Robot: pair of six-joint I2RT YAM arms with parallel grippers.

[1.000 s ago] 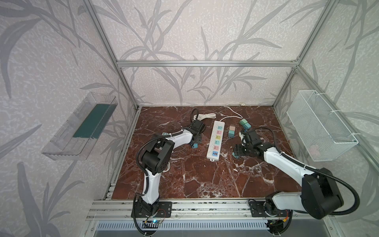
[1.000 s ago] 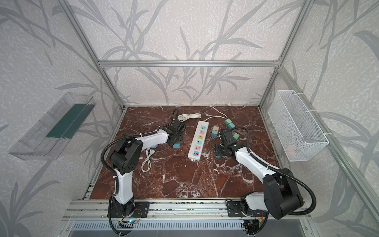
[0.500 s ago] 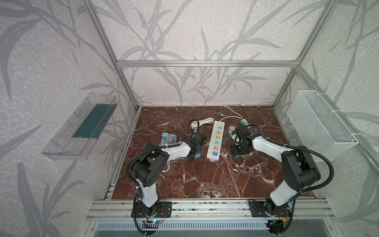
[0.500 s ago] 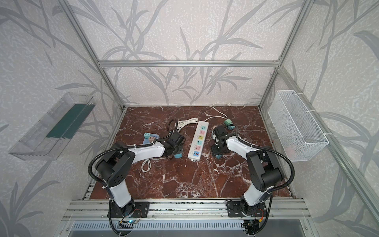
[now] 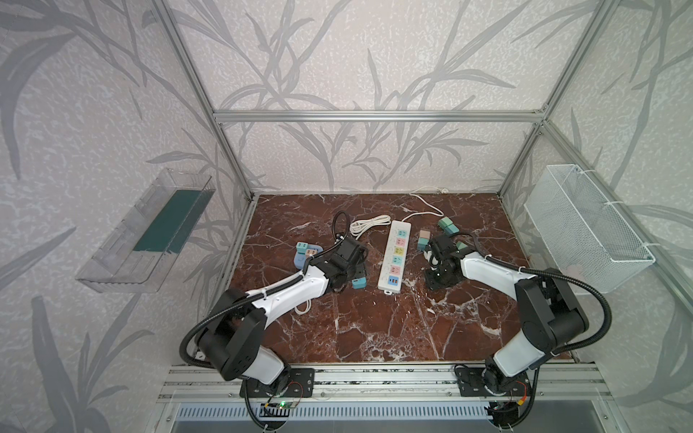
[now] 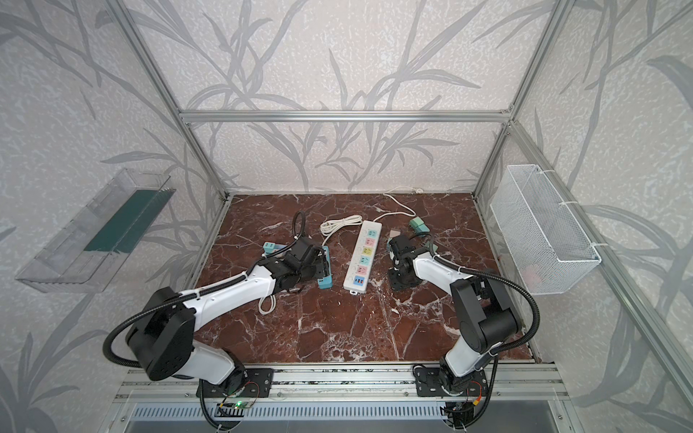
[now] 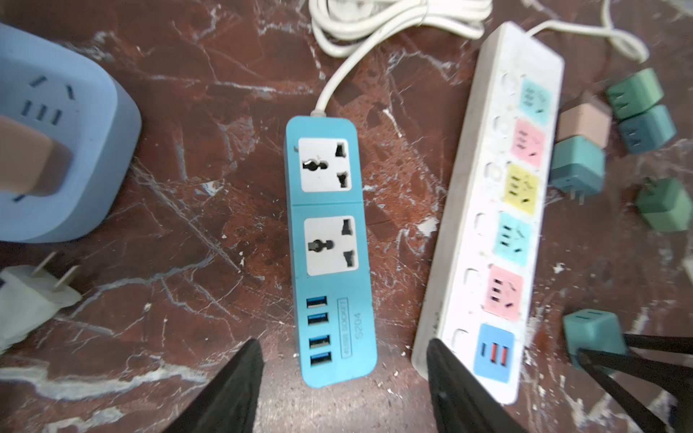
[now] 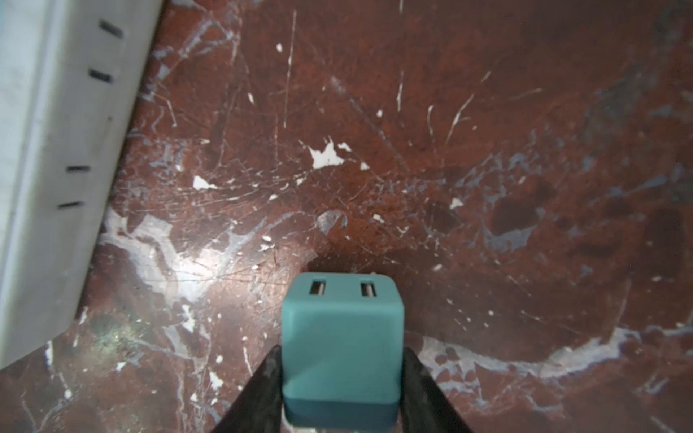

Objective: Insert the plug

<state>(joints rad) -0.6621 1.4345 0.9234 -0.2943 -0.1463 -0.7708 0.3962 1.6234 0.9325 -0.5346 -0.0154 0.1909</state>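
Note:
A teal cube plug (image 8: pixel 343 337) with two slots on its face is pinched between the fingers of my right gripper (image 8: pixel 341 354), low over the marble. It sits just right of the near end of the white power strip (image 5: pixel 395 258), which has coloured sockets. In both top views the right gripper (image 6: pixel 399 279) points down there. My left gripper (image 7: pixel 343 343) stands open over the near end of a blue power strip (image 7: pixel 330 243), holding nothing. From the left wrist the held plug (image 7: pixel 592 333) shows beside the white strip (image 7: pixel 498 210).
A light-blue cube socket (image 7: pixel 48 150) with a tan plug in it lies left of the blue strip. Several loose green, teal and tan plugs (image 7: pixel 577 165) lie right of the white strip. A coiled white cable (image 5: pixel 369 221), a wire basket (image 5: pixel 585 225) and a clear wall tray (image 5: pixel 150 232) are around.
My right gripper has closed on the teal plug beside the white strip. My left gripper has opened and drawn back toward the near end of the blue strip.

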